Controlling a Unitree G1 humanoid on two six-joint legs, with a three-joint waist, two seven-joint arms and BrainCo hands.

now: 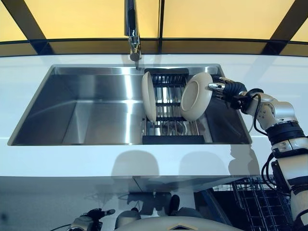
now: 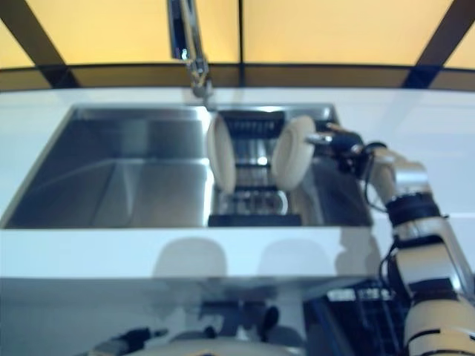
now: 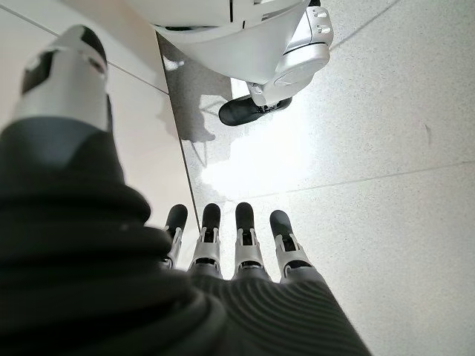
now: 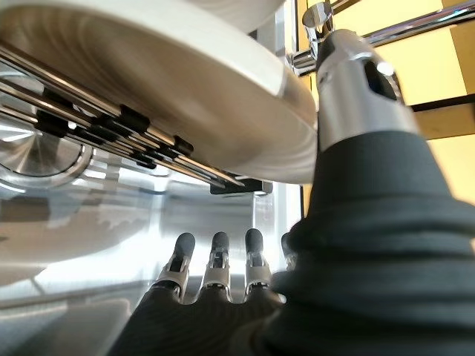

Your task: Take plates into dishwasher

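A stainless steel sink (image 1: 96,103) is set into a white countertop (image 1: 72,161), with a chrome faucet (image 1: 132,29) mounted at the back edge and yellow panels in dark frames (image 1: 216,19) seen behind it. A dish rack (image 1: 169,118) is laid across the right part of the basin, and two cream plates are stood on edge in it: the left plate (image 1: 148,96) nearly edge-on, the right plate (image 1: 196,96) tilted with its underside shown.

The right hand (image 1: 226,89) is reached in just beside the right plate's rim; in the right wrist view its fingers (image 4: 215,259) are held straight below the plate and the thumb is placed alongside the rim, so nothing is gripped (contact can't be told).

The left hand (image 3: 237,245) is hung low over a pale speckled tile floor (image 3: 386,148), fingers straight, nothing held. A dark wire dishwasher rack (image 1: 257,204) is seen lower right, under the counter.
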